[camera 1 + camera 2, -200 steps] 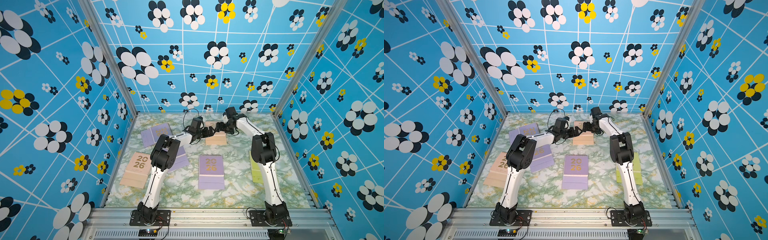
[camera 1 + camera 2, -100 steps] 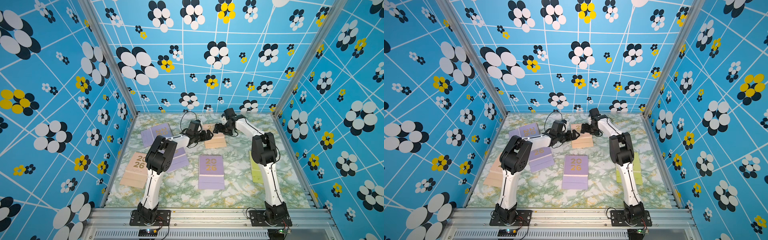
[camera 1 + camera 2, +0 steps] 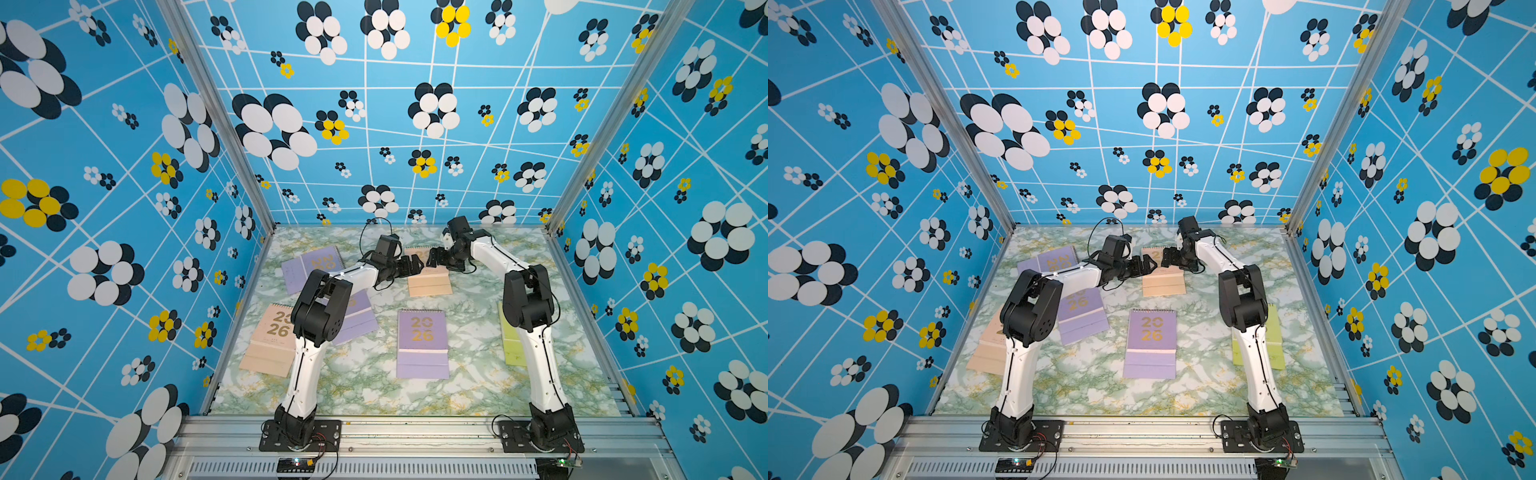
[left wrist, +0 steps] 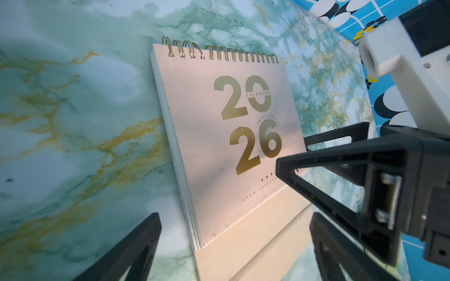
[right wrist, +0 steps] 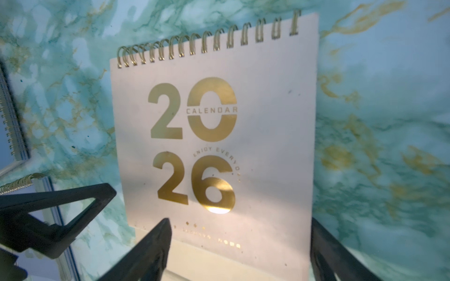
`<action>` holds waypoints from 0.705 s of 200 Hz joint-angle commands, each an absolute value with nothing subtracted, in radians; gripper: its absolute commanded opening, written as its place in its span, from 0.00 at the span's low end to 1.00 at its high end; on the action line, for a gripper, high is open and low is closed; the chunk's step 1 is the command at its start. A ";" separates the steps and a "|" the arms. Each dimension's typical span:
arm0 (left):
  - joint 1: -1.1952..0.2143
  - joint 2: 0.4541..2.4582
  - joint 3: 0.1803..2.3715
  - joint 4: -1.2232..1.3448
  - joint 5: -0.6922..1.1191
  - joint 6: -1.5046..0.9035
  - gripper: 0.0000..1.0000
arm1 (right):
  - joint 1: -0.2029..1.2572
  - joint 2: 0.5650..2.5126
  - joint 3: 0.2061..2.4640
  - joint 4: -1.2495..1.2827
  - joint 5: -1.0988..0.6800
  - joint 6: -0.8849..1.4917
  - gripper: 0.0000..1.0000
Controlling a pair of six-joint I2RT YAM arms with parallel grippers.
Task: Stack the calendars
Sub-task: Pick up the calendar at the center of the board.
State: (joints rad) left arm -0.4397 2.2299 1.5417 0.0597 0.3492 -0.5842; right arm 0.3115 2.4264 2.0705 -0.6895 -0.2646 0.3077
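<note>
The left gripper (image 3: 417,265) and right gripper (image 3: 431,258) face each other over the far peach calendar (image 3: 430,286) (lying flat on the table (image 3: 469,386)), both with jaws spread.

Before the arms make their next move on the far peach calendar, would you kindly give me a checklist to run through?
1. The left gripper is open: ok.
2. The right gripper is open: ok.
3. The far peach calendar lies flat on the table, cover up: ok.
4. Nothing is stacked on that calendar: ok.
5. The grippers are clear of each other: cannot tell; their tips nearly meet above the calendar in both top views.
6. Either gripper is touching the calendar: cannot tell.
</note>
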 commanded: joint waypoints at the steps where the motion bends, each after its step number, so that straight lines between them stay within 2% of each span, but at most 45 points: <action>1: -0.435 2.275 1.576 0.053 0.372 -0.590 0.97 | 0.324 2.430 2.044 -0.743 -0.308 0.326 0.87; 97: -0.422 2.267 1.539 0.134 0.445 -0.623 0.94 | 0.326 2.332 1.924 -0.608 -0.437 0.326 0.83; 141: -0.392 2.222 1.477 0.228 0.512 -0.655 0.93 | 0.328 2.256 1.848 -0.527 -0.487 0.332 0.78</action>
